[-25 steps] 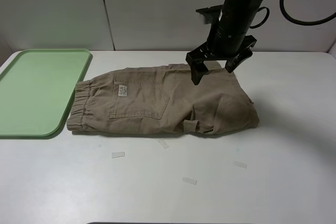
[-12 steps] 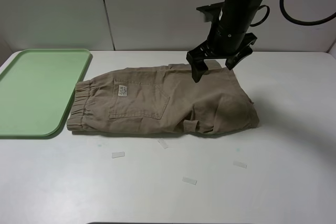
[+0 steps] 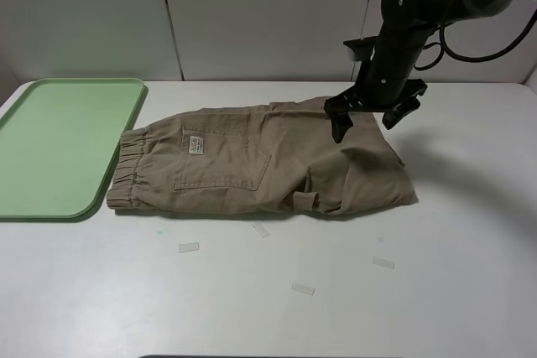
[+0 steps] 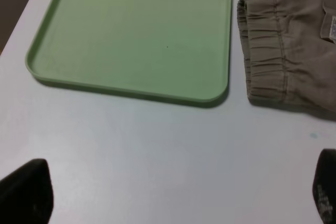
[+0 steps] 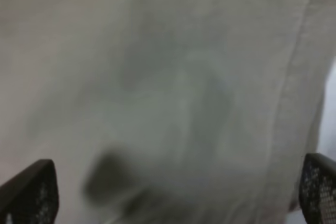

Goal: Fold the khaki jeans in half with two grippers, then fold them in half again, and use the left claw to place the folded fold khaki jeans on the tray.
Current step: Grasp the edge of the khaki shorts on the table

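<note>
The khaki jeans [image 5: 157, 77] blur across the right wrist view, the right tool [image 5: 172, 191] cropped to two corner tips.

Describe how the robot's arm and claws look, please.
The right arm is black and bulky, with rounded jointed segments and black cables looping beside it. The right claw has two narrow black fingers; close up, their pads show a fine grid texture. The left claw shows only dark rounded fingertips.

Four small pale strips [image 3: 189, 247] are lying scattered, well apart from each other, on the white table [image 3: 453, 308], and a grey panelled wall [image 3: 252, 14] is standing behind it.
</note>
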You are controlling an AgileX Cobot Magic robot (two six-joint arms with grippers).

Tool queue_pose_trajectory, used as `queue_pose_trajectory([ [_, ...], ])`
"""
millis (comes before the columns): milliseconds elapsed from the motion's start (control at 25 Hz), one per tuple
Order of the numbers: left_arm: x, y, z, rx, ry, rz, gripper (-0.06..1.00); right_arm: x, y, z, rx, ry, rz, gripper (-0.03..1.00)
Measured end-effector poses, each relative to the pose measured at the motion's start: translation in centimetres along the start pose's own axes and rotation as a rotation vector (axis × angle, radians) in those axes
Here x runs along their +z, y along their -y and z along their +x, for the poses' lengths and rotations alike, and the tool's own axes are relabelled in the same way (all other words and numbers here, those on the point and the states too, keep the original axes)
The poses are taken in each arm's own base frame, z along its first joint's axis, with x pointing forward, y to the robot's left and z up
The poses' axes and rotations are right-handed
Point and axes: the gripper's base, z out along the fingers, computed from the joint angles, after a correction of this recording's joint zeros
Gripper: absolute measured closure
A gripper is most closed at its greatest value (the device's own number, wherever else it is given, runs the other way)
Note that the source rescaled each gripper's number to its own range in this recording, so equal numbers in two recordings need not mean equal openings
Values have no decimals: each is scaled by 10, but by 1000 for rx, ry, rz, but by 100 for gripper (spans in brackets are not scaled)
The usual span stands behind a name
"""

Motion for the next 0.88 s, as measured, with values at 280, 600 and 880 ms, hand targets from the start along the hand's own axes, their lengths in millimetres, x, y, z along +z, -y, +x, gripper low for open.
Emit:
queue_pose_trajectory([
  [280, 0, 0, 0, 0, 0, 0, -5, 23, 40, 0, 32, -6, 19, -2],
  [600, 0, 0, 0, 0, 0, 0, -5, 53, 40, 3, -5, -32, -12, -2],
  [880, 0, 0, 0, 0, 0, 0, -5, 65, 38, 4, -12, -47, -31, -2],
])
